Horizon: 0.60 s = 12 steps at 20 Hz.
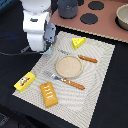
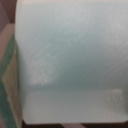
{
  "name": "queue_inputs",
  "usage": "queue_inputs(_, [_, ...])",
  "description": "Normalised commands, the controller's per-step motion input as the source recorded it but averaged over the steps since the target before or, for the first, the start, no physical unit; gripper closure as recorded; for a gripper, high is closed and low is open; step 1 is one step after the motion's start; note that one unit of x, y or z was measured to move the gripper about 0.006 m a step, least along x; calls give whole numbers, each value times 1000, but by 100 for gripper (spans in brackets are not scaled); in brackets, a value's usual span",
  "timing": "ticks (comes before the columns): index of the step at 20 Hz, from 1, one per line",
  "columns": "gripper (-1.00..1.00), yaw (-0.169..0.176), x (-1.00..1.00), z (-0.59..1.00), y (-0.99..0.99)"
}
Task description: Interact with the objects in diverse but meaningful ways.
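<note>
The arm's white hand hangs low over the placemat's far left corner in the exterior view, and my grey gripper (image 1: pixel 48 49) shows beside it, its jaws about half open around something they hold. A pale whitish surface (image 2: pixel 70 55) fills the wrist view at very close range, and the exterior view shows a little of the same thing at the gripper's tip; it may be the small white carton. The yellow cheese wedge (image 1: pixel 78 42) lies at the mat's far edge. The orange-brown bread block (image 1: pixel 49 94) and the yellow red-labelled box (image 1: pixel 24 81) lie at the near left. The grey saucepan (image 1: pixel 68 8) stands on the toy stove.
A round tan plate (image 1: pixel 69 66) sits mid-mat, with an orange-handled fork (image 1: pixel 64 80) in front and a knife (image 1: pixel 80 56) behind. The brown stove top (image 1: pixel 107 27) with dark burners (image 1: pixel 89 18) lies behind the mat, and a bowl (image 1: pixel 123 17) stands at its right end.
</note>
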Motion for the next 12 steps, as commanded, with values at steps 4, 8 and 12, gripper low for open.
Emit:
queue_inputs(4, [100,-17,129,-266,0])
queue_inputs(8, [100,-1,124,-236,0])
queue_inputs(12, [100,0,128,-188,0])
